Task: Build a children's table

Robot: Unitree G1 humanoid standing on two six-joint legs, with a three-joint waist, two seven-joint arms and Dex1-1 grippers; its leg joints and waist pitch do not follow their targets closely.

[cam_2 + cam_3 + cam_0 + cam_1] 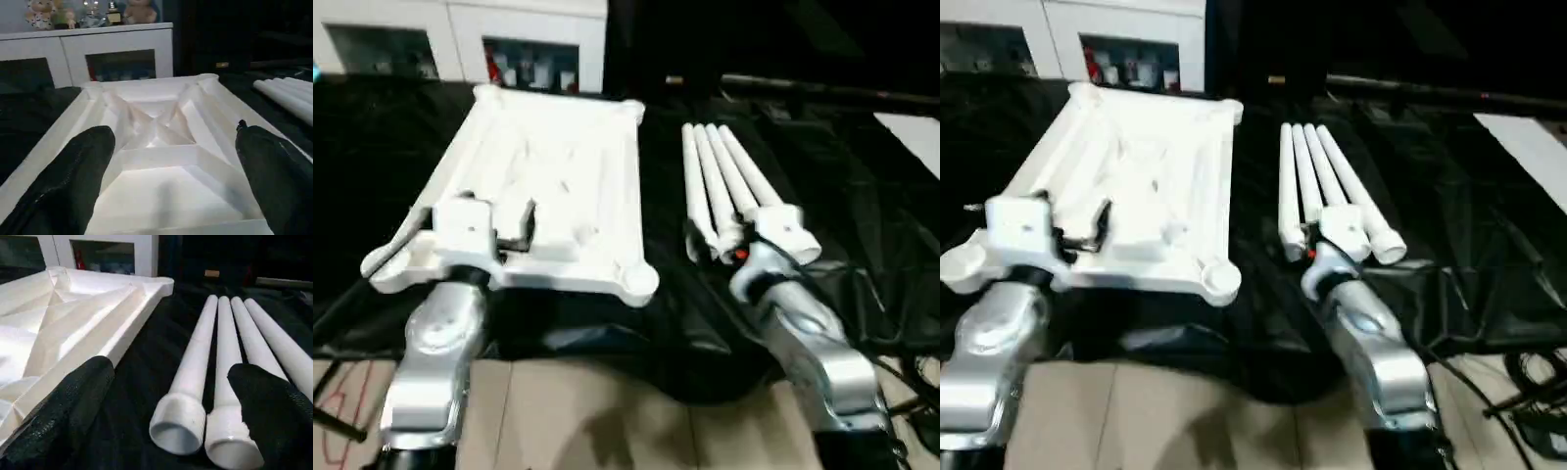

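Observation:
The children's table lies in parts on a black cloth. Its white tabletop rests upside down at the left, ribbed underside up, with round sockets at the corners. Several white tube legs lie side by side to its right, their wide ends toward me. My left gripper hovers over the near part of the tabletop, open, with the crossed ribs showing between its fingers. Over the near ends of the legs my right gripper also stands open. Neither gripper holds anything.
A white cabinet with glass doors stands behind the tabletop, with toys on top. The black cloth is wrinkled at the right. A dark bar lies at the back. Cables trail at the near right on the beige floor.

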